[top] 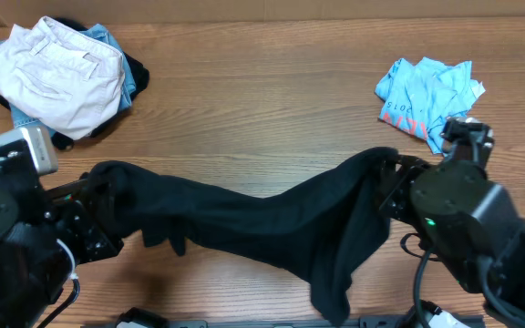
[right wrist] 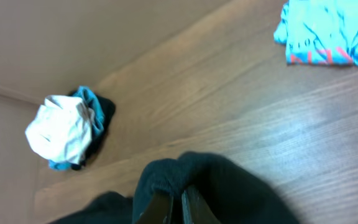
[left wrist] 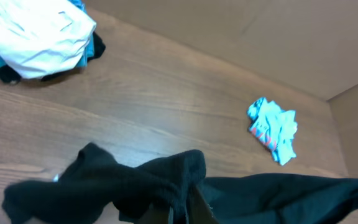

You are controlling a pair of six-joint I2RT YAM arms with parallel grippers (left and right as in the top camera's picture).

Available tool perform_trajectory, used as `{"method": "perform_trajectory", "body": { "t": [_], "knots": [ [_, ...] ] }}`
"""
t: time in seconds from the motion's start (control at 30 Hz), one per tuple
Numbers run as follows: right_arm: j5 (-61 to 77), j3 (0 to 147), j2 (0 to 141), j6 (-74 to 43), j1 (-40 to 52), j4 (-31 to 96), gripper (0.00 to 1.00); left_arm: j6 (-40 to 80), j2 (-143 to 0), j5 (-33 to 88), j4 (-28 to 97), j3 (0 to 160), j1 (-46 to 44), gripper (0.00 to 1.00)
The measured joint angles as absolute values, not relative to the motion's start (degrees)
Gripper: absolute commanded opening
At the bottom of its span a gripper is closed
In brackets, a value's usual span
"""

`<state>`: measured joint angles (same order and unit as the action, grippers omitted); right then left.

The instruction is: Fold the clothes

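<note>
Hanging between the two arms, the black T-shirt (top: 262, 219) ran as a long, bunched band across the near part of the table (top: 272, 118) in the overhead view, one end gathered at the left gripper (top: 106, 217) and the other at the right gripper (top: 392, 182), with a loose fold drooping towards the front edge near the right arm. Both jaws looked closed on cloth, though the arms hid the fingertips from above. Folding, by my reading, had barely begun: no sleeve was laid over, no hem was squared, and the garment was not spread flat, so smoothing it out and every fold remained to do. The cream trousers (top: 57, 73) sat heaped at the far left and the light blue tee (top: 427, 96) lay crumpled at the far right, both well apart from the shirt. The left wrist view added what the overhead could not: dark fabric piled right over that gripper's fingers (left wrist: 199, 210) at the bottom edge, with the rest of the shirt trailing off to the right. The right wrist view showed its own fingers (right wrist: 159, 210) set narrowly together with a hump of black cloth pinched just above them, a grip seen close, but neither wrist camera revealed the shirt's overall shape – only the overhead did
</note>
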<state>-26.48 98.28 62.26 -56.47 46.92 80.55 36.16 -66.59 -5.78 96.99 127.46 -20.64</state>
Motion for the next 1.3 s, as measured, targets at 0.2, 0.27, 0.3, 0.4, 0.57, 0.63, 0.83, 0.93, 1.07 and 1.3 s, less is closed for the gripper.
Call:
{"method": "perform_trajectory", "body": {
  "t": [0.2,0.27,0.3,0.4,0.57,0.63,0.83,0.93,1.07,1.3],
  "knots": [
    [-34.35,99.0,65.39,-55.66,46.87,78.08,0.04,37.8,-70.89,-15.66,91.57,128.88,-20.67,0.04],
    [-37.76,99.02,69.04,-55.51,45.45,76.4,0.04,37.8,-77.58,-20.36,88.33,129.16,-20.67,0.04],
    [-38.54,99.02,70.61,-55.53,44.12,75.48,0.04,37.82,-80.68,-22.33,86.65,129.16,-20.67,0.04],
    [-39.88,99.0,77.47,-55.48,37.52,71.61,0.04,37.36,-94.26,-29.04,79.44,128.84,-20.64,0.04],
    [-32.99,99.04,92.79,-53.76,26.26,58.35,0.04,36.64,-111.07,-35.09,68.93,128.73,-20.25,0.04],
    [-28.64,99.09,98.91,-51.96,22.87,51.64,0.12,36.25,-118.28,-35.86,62.72,128.75,-19.38,0.05],
    [-20.67,99.09,111.72,-43.97,16.99,43.07,1.0,32.91,-133.43,-35.88,56.8,128.73,-16.73,1.0],
    [-19.73,99.24,111.68,-39.07,14.22,46.11,1.0,29.34,-134.63,-35.92,57.23,128.73,-16.95,1.0],
    [-15.75,99.37,109.62,-33.3,9.61,49.65,0.54,27.99,-131.07,-34.24,63.29,128.73,-18.61,1.0],
    [-5.67,99.7,115.39,-24.8,-1.52,48.47,0.04,27.86,-123.87,-14.61,79.05,129.54,-20.08,1.0]
  ]
}}
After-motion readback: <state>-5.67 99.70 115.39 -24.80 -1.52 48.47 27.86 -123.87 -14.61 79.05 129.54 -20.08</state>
